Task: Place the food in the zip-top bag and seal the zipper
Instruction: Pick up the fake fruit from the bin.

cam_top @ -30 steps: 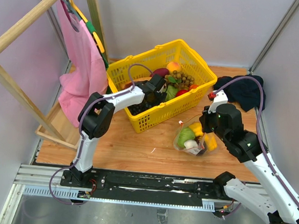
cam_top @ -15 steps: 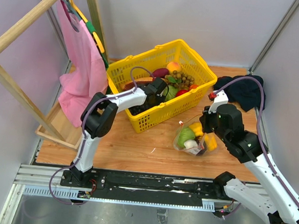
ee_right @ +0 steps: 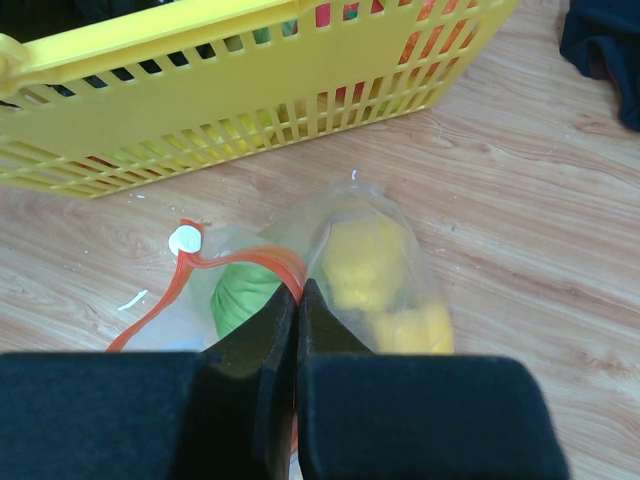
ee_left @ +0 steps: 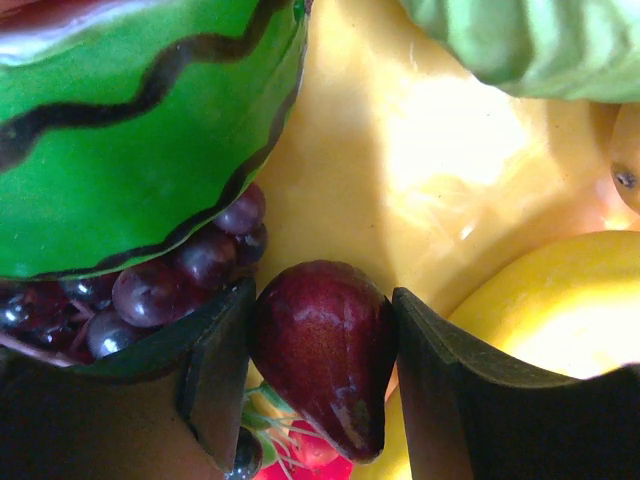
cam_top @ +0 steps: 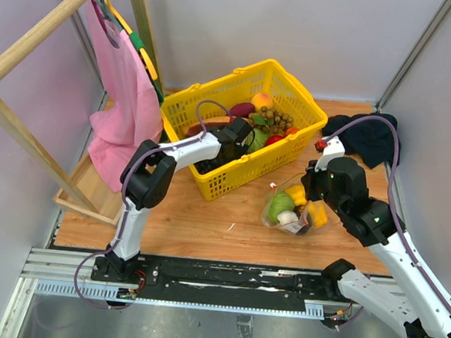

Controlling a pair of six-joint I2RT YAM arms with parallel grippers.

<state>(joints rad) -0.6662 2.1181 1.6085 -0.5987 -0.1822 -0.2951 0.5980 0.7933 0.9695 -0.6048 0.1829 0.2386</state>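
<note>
Since the earlier frame, the left arm has barely moved and is still in about the same spot in the yellow basket [cam_top: 209,179] in the top view. The right arm has not moved.

The left pincer [ee_left: 318,300] now has one finger on each side of a dark red fruit [ee_left: 320,350], low in the middle of the left wrist view. Both fingers seem to touch it, so I think it is gripping. A toy watermelon [ee_left: 120,130] and purple grapes [ee_left: 190,270] sit at the upper left.

This fruit looks like hard, shiny plastic. It is likely very light, but smooth and slippery. It gets thin at one end, so it could pop out. The fat middle is the best place to hold it.

The right pincer [ee_right: 298,290] is closed on the mouth edge of the zip-top bag [ee_right: 400,220], right by the red-orange zipper [ee_right: 150,305]. The bag lies on the tabletop [cam_top: 206,222], right of the middle in the top view, just below the basket. A green piece [ee_right: 240,295] and yellow pieces [ee_right: 365,260] are already inside. The bag looks soft and floppy, so the edge by the zipper is a good place to hold it.
</note>
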